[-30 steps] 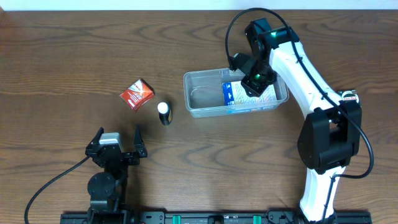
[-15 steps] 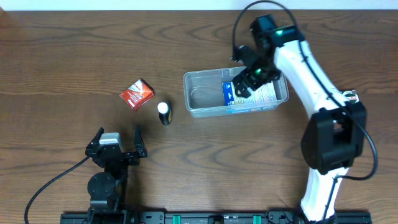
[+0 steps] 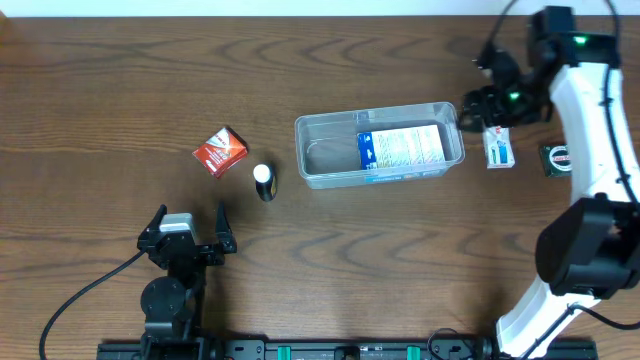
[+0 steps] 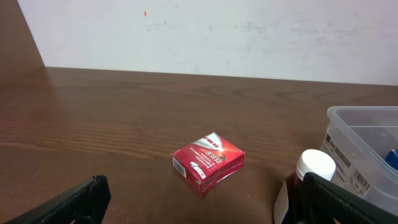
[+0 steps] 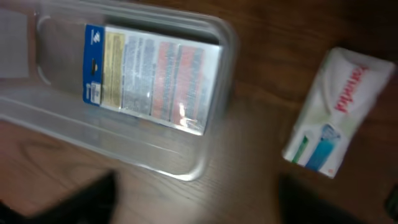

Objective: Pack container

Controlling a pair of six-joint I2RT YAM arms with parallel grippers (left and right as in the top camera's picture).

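Note:
The clear plastic container (image 3: 320, 160) sits mid-table with a blue and white carton (image 3: 400, 150) lying in its right half; both show in the right wrist view, container (image 5: 186, 158) and carton (image 5: 155, 78). My right gripper (image 3: 487, 108) is open and empty, just right of the container, above a small white box (image 3: 499, 148), which also shows in the right wrist view (image 5: 339, 118). A small red box (image 3: 219, 150) and a dark white-capped bottle (image 3: 263, 181) lie left of the container. My left gripper (image 3: 187, 232) is open and empty near the front edge.
A small dark green item (image 3: 557, 158) lies at the far right. In the left wrist view the red box (image 4: 208, 162) is ahead, the bottle (image 4: 311, 177) and the container's corner (image 4: 360, 137) at the right. A white wall is behind the table.
My right gripper has left the container, moving right and back, with nothing in it. The carton stays in the container. The left arm has not moved.

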